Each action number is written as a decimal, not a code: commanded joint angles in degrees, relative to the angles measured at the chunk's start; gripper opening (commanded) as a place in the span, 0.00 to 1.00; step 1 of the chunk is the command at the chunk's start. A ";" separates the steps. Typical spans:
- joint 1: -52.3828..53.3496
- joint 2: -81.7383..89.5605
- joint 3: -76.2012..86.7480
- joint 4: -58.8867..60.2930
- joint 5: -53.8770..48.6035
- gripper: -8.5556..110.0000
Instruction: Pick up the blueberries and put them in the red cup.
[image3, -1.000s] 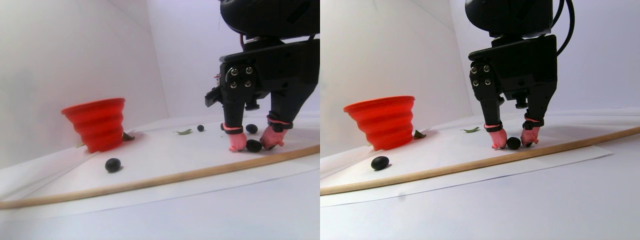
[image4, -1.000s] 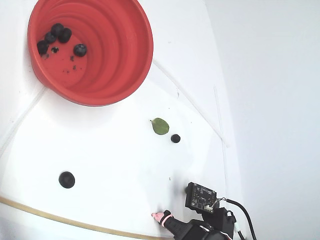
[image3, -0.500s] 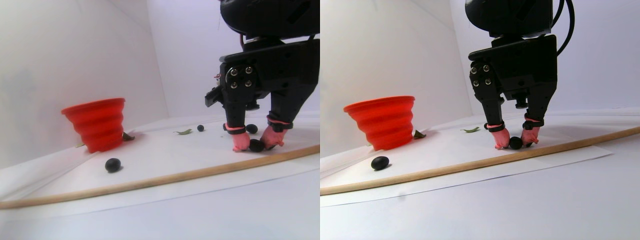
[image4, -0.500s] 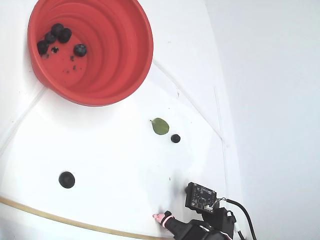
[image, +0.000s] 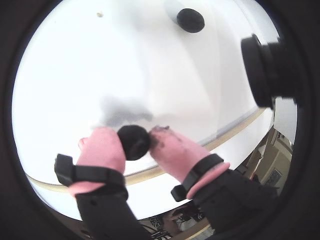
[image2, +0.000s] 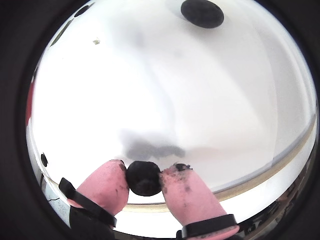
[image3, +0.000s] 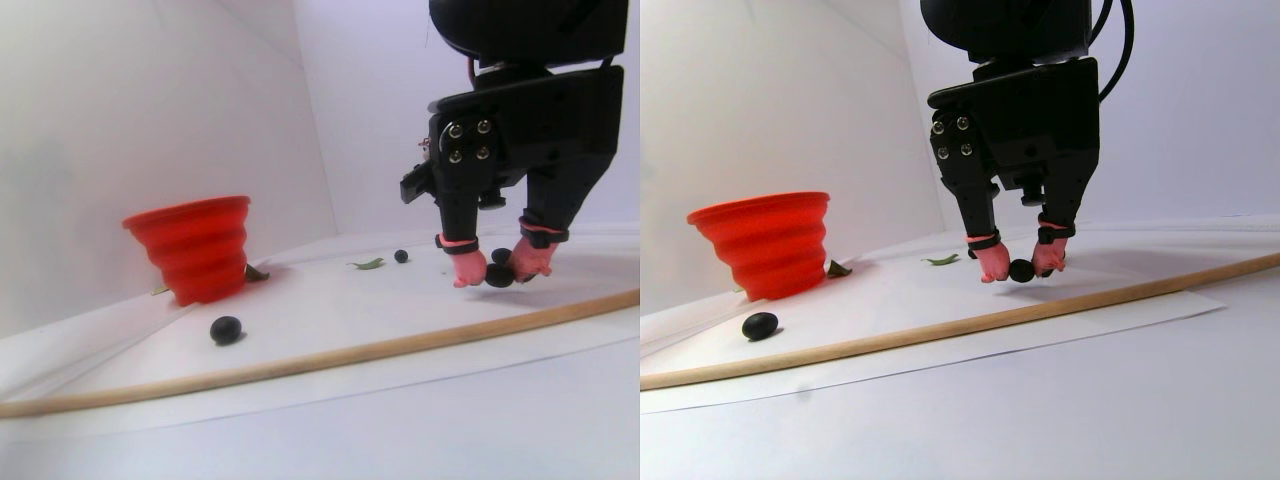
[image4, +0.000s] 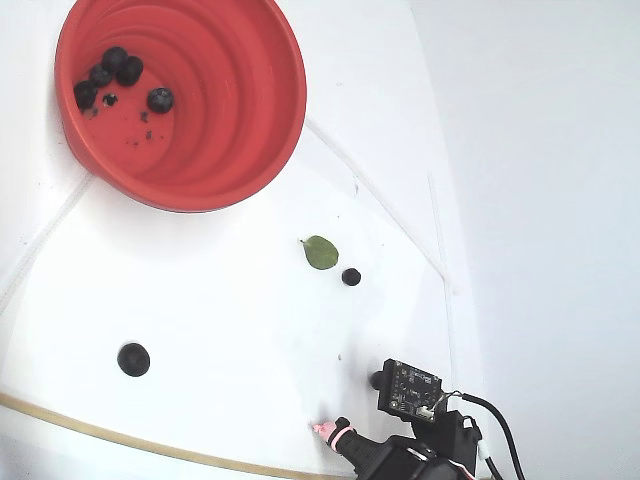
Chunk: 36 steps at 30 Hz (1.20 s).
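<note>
Jaws: gripper (image: 142, 141) pinches a blueberry (image: 134, 142) between pink fingertips (image: 102, 150), lifted off the counter (image3: 330, 300).
Red cup (image4: 240, 110): holds blueberries.

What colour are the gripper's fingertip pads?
Pink, smudged with dark stains; the fingertips show best in a wrist view.

Green leaf (image4: 320, 252) flat on white sheet (image4: 230, 330); wooden dowel (image3: 330, 355) along sheet's near edge.

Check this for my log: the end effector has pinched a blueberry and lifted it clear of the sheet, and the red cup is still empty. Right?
Not quite. The end effector does hold a blueberry clear of the sheet, but the red cup isn't empty: the fixed view shows several berries on its bottom.
</note>
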 joint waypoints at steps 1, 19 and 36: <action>-1.41 7.91 0.18 1.14 -0.35 0.17; -7.12 19.25 1.41 6.86 -1.05 0.17; -16.70 27.51 1.58 9.40 -1.14 0.17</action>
